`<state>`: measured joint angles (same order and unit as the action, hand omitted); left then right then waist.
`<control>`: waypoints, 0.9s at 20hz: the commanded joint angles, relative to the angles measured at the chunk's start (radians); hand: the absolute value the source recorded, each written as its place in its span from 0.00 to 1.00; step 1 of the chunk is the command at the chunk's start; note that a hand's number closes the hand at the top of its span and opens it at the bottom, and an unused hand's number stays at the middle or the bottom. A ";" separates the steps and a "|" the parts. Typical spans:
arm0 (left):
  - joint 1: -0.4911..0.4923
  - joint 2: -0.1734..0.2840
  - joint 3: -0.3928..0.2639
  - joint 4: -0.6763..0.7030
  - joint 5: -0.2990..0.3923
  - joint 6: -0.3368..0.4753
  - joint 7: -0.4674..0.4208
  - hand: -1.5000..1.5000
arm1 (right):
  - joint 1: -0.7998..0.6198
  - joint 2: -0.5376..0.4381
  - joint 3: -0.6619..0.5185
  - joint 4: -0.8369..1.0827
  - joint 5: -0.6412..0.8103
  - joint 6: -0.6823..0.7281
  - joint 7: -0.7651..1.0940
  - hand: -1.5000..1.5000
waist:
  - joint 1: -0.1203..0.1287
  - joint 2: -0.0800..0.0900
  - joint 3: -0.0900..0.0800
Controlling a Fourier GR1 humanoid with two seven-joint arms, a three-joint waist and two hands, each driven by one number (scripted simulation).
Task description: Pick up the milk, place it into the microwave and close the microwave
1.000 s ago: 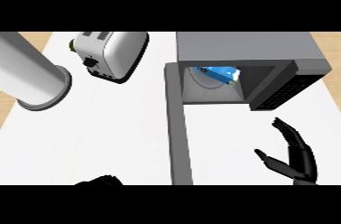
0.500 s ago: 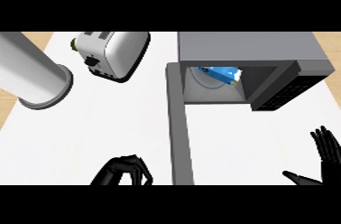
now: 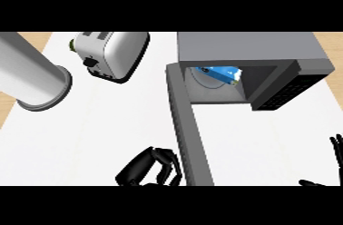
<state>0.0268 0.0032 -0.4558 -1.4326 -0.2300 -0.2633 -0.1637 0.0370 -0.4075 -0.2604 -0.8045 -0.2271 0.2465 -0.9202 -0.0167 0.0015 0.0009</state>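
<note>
I am steering the curled, empty black left hand point(image 3: 149, 167) beside the grey microwave's open door point(image 3: 189, 129); the blue milk carton point(image 3: 222, 73) is sitting inside; right hand point(image 3: 335, 144) spread; a glancing push risks leaving the door ajar.

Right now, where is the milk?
In the head view the milk sits inside the open microwave, upper right of the counter, behind the swung-out door.
</note>
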 commanded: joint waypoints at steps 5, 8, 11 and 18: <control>-0.222 -0.003 -0.213 0.292 0.052 0.070 0.028 1.00 | 0.038 -0.033 -0.001 -0.034 -0.035 0.125 -0.061 0.00 | -0.011 0.002 -0.001; -0.288 -0.003 -0.363 0.338 0.133 0.190 0.009 1.00 | 0.003 -0.033 0.010 -0.074 -0.046 0.110 -0.020 0.00 | -0.016 0.003 -0.002; -0.340 -0.003 -0.427 0.381 0.242 0.271 -0.092 1.00 | 0.026 -0.045 0.026 -0.117 -0.058 0.160 -0.038 0.00 | -0.035 0.005 -0.003; -0.436 -0.002 -0.564 0.368 0.422 0.481 -0.091 0.00 | 0.008 -0.050 0.063 -0.242 -0.086 0.153 0.038 0.00 | -0.079 0.009 -0.006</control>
<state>-0.3555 0.0253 -0.9244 -1.0603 0.1062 0.1367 -0.2478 0.0497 -0.4466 -0.2053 -0.9908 -0.2909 0.3224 -0.8612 -0.0711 0.0096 -0.0021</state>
